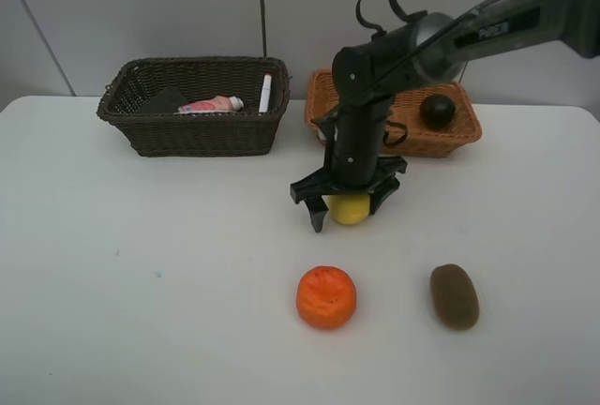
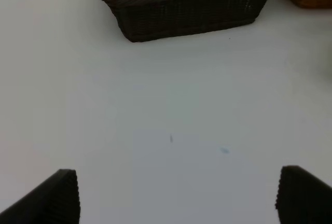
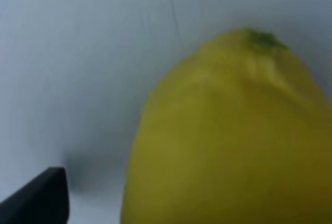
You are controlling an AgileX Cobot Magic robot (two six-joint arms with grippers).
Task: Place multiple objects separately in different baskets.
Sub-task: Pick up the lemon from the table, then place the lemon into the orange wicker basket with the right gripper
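Straddles lemon (image 1: 348,209) with right gripper (image 1: 350,214), jaws wide apart; holds left gripper (image 2: 179,175) agape above table (image 2: 155,105); finds orange (image 1: 326,297) at lemon's six o'clock.

text | white lettering (image 1: 497,30) on right arm (image 1: 553,7) | too blurred to read

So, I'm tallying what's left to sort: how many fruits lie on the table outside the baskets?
3: lemon between the open jaws of the right gripper, orange near the front, kiwi to the orange's right. None seems hidden.
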